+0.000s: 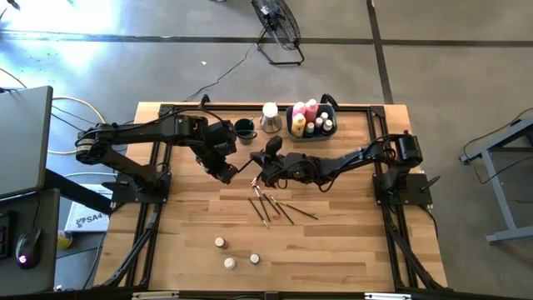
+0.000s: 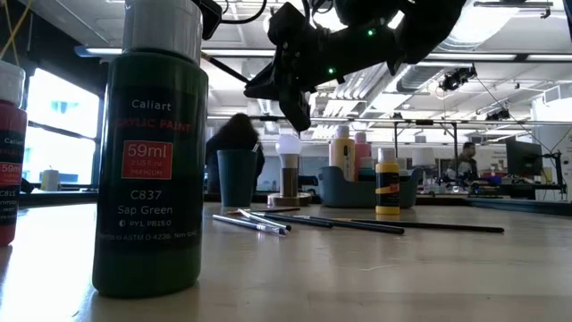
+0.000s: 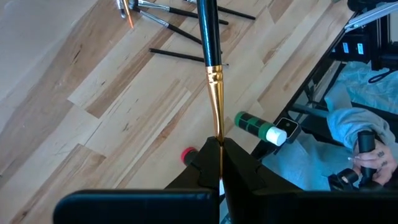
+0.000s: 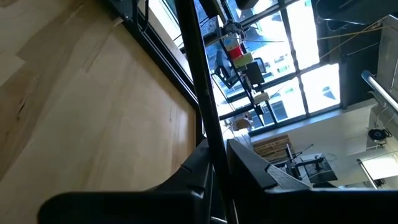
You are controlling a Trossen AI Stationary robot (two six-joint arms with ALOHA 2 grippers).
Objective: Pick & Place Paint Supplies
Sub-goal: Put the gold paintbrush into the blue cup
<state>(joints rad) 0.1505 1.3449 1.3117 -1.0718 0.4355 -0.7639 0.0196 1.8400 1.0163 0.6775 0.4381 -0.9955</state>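
Note:
A thin brush [image 1: 246, 169] with a dark handle and gold ferrule spans the gap between my two grippers above the table's middle. My left gripper [image 1: 226, 172] [image 3: 219, 144] is shut on one end and my right gripper [image 1: 263, 164] [image 4: 215, 149] on the other. In the low view the brush [image 2: 228, 70] shows as a thin line high over the table. Several more brushes [image 1: 275, 208] lie flat on the wood just nearer. Three white-capped paint bottles [image 1: 229, 262] stand near the near edge; one is green [image 2: 152, 152]. My left gripper pinches the brush between its two fingers at the gold ferrule end [image 3: 217, 124]. The brush runs straight out along the fingers and is lifted clear of the table. My right gripper pinches the same brush on its dark handle [image 4: 208, 127]. The handle runs out past the fingertips, clear of the wood.
A grey-blue bin [image 1: 329, 133] at the far edge holds pink and yellow bottles [image 1: 298, 123]. A dark round cup [image 1: 244, 127] and a white-capped bottle [image 1: 269, 117] stand left of it. A red bottle [image 2: 9, 152] stands near the low camera. A person [image 3: 367, 143] sits beyond the table.

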